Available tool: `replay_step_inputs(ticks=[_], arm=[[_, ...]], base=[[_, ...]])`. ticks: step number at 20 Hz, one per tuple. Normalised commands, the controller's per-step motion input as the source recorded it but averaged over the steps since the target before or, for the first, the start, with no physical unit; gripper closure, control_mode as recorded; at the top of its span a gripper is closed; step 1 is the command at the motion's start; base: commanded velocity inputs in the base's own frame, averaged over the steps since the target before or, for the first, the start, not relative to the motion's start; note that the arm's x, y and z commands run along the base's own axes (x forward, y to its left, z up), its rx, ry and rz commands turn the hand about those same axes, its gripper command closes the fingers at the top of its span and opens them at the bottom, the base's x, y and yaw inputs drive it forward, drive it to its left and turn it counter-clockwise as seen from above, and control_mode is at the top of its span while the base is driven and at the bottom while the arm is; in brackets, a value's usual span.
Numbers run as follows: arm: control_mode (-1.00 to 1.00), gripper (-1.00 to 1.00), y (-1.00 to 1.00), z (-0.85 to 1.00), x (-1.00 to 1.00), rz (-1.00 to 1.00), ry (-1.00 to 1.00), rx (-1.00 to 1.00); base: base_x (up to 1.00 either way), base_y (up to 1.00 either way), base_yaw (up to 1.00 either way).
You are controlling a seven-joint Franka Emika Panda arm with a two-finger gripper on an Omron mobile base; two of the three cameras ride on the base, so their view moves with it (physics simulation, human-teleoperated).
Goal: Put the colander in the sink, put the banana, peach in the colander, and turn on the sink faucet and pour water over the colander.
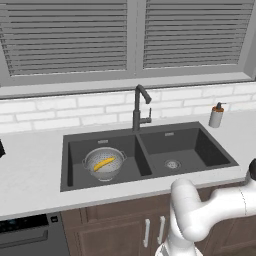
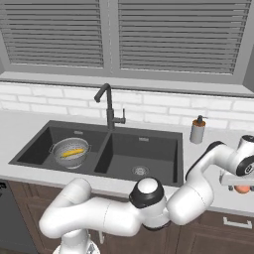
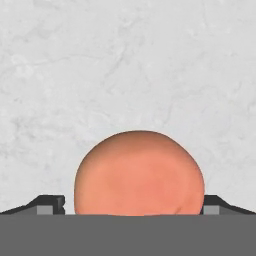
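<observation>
The silver colander (image 1: 112, 170) (image 2: 59, 149) stands in the left basin of the dark grey sink (image 1: 200, 145) (image 2: 149, 154). The yellow banana (image 1: 103, 163) (image 2: 72, 153) lies inside it. The dark gooseneck sink faucet (image 1: 136, 107) (image 2: 109, 106) rises behind the divider, and I see no water running. On the counter right of the sink lies the orange-pink peach (image 3: 139, 172) (image 2: 242, 189). My gripper (image 3: 134, 205) (image 2: 240, 184) hangs directly over it, open. One of its fingertips (image 3: 50, 204) stands on each side of the fruit, only one of them clear of it.
A soap dispenser (image 1: 216, 115) (image 2: 198, 130) stands at the back of the counter, right of the sink. The white marble counter (image 3: 125, 60) surrounds the peach. A tiled wall and window blinds close off the back. A dark appliance (image 1: 25, 235) sits below the counter at left.
</observation>
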Motion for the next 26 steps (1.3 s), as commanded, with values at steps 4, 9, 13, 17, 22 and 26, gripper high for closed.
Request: replay_step_inputs(ticks=[4, 9, 13, 17, 22, 26], arm=[[-1.00, 1.00, 0.00, -0.31, 0.00, 0.02, 0.01, 0.00], [-1.00, 1.00, 0.00, -0.17, 0.00, 0.01, 0.04, 0.00], [-1.00, 1.00, 0.00, -0.01, -0.12, 0.01, 0.00, 0.00], [-1.00, 1.00, 0.01, 0.11, -0.31, 0.03, -0.08, 0.03], [-1.00, 1.00, 0.26, 0.43, -0.31, 0.05, -0.18, 0.05], [-1.00, 1.00, 0.43, 0.66, -0.40, 0.05, -0.22, 0.00]], base=[[0.00, 0.00, 0.00], [0.00, 0.00, 0.00], [0.00, 0.00, 0.00], [0.00, 0.00, 0.00], [0.00, 0.00, 0.00], [0.00, 0.00, 0.00]])
